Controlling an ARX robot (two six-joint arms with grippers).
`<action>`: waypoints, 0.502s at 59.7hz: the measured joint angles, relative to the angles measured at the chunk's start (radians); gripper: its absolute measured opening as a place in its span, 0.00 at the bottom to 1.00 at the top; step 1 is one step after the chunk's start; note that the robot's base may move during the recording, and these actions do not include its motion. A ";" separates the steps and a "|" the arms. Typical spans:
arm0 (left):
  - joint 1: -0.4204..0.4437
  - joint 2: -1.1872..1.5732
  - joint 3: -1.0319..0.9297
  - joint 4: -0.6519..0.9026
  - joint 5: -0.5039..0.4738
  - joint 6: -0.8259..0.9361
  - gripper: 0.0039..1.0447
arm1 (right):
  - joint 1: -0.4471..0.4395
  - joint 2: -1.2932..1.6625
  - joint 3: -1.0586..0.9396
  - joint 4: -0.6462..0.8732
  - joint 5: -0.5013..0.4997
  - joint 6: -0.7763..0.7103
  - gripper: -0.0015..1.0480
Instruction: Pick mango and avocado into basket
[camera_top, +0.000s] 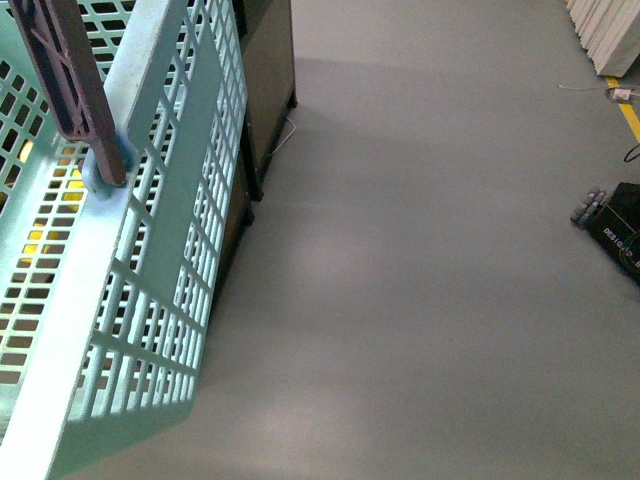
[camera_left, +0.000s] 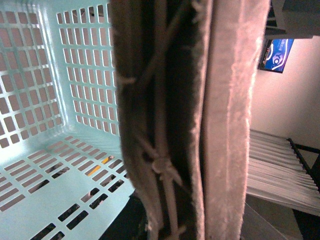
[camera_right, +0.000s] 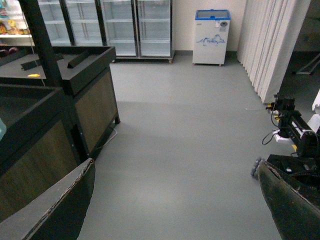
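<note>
My right pincer (camera_right: 175, 167) has two broad fingers (camera_right: 55, 210), both very dark, almost black with a little olive tone, and matte without shine. Each one is a thick slab that ends in a rounded tip. On one finger the wide face is smooth, and a thin pale line runs along its edge up to the tip, uneven and chipped, so the edge looks frayed. The other finger (camera_right: 292, 205), across the gap, has a rougher, grainy skin with small lighter speckles.
</note>
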 joint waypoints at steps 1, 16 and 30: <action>0.000 0.000 -0.001 0.000 0.000 0.000 0.16 | 0.000 0.000 0.000 0.000 -0.001 0.000 0.92; 0.000 0.000 -0.001 0.000 0.000 0.000 0.16 | 0.000 0.000 0.000 0.000 0.002 0.000 0.92; 0.000 0.000 -0.002 -0.001 0.000 0.000 0.16 | 0.000 -0.001 0.000 0.000 0.000 0.000 0.92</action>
